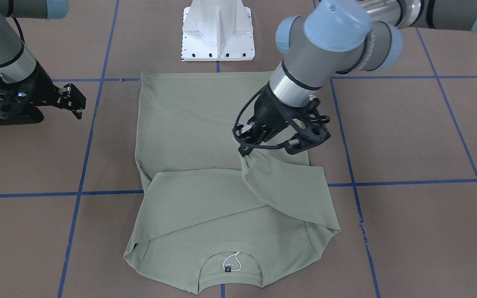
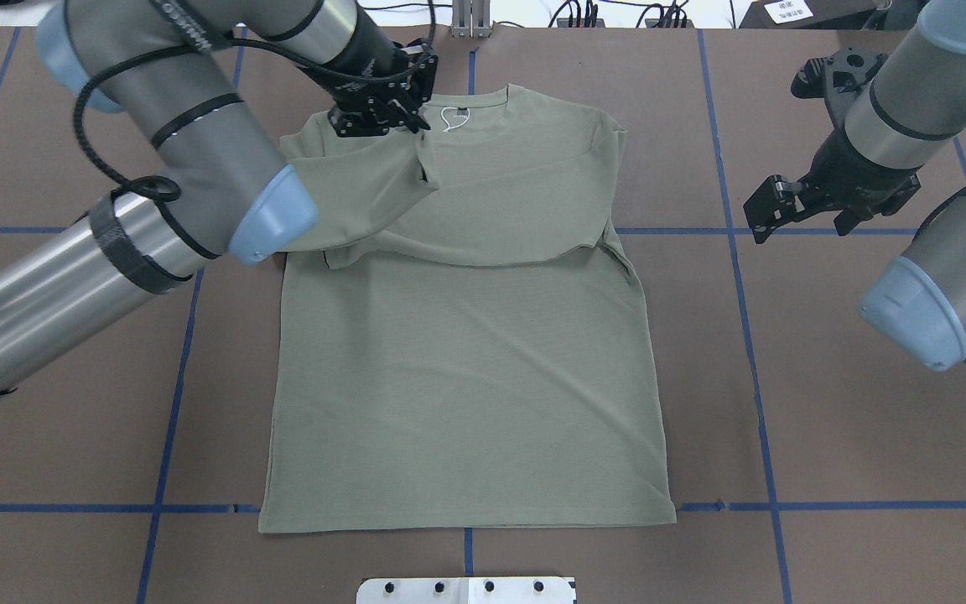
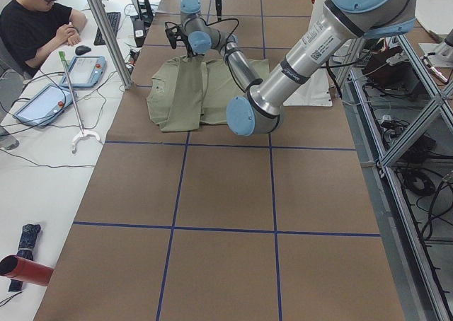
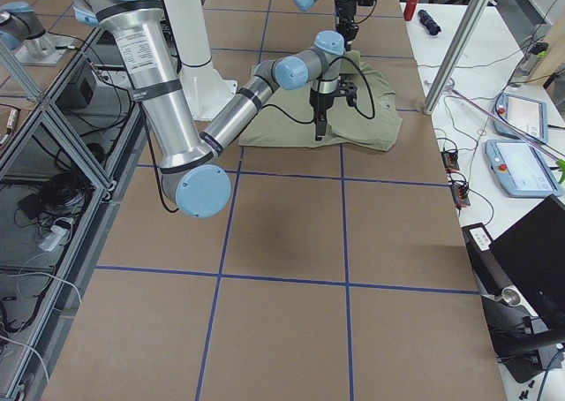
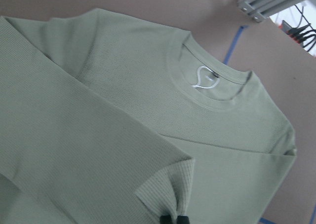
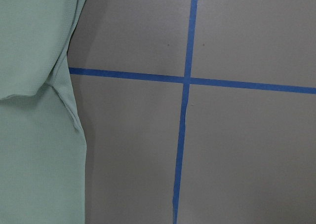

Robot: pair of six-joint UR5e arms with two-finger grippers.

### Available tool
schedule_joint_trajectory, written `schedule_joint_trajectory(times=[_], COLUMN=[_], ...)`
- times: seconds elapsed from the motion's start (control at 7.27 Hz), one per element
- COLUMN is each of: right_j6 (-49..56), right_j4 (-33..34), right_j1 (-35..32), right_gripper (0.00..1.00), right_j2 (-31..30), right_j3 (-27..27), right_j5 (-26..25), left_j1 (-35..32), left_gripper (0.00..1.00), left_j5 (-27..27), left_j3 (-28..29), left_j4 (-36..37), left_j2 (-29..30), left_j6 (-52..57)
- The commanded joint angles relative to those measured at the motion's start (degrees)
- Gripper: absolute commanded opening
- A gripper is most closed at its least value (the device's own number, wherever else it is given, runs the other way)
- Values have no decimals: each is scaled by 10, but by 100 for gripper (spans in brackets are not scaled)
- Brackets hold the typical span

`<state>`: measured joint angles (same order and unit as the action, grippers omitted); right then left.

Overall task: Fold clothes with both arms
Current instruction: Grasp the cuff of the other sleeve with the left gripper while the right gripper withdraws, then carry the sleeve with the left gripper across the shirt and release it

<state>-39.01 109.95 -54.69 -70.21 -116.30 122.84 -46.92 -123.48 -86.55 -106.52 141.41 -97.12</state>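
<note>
The sage-green long-sleeved shirt (image 1: 197, 120) (image 2: 466, 377) lies flat on the brown table, collar on the far side from the robot's base, with the white string tag (image 2: 452, 117) (image 5: 205, 77) showing at the neck. One sleeve lies folded across the chest. My left gripper (image 1: 247, 152) (image 2: 418, 134) (image 5: 174, 219) is shut on the cuff of the other sleeve (image 1: 288, 186) and holds it raised over the chest. My right gripper (image 1: 77, 101) (image 2: 761, 214) hovers open and empty over bare table beside the shirt's edge (image 6: 34, 135).
The white pedestal base (image 1: 218, 33) (image 2: 466, 591) stands just behind the shirt's hem. Blue tape lines (image 6: 185, 81) cross the table. A person (image 3: 35, 24) sits at a side desk with tablets (image 3: 85, 70) beyond the table's far edge.
</note>
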Motion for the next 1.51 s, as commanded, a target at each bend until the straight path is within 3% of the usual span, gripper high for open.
schedule_joint_trajectory(times=[0.0,0.28,1.1,1.24,1.38], right_j6=[2,0,0,-1,-1], right_j4=[0,0,0,0,0], right_j1=[-4,-4,-9,-10,-11], right_gripper=[100,100,100,100,100], right_j2=[-6,-6,-14,-14,-13], right_j3=[-2,-2,1,1,1], right_j5=[1,0,-1,-1,-1], left_j1=[57,102,147,151,151], left_gripper=[0,0,0,46,98], left_j5=[12,68,150,160,160], left_j3=[50,151,294,304,304], left_j4=[-60,-151,-283,-297,-323], left_j2=[45,87,119,123,123], left_j6=[-60,-98,-98,-98,-96])
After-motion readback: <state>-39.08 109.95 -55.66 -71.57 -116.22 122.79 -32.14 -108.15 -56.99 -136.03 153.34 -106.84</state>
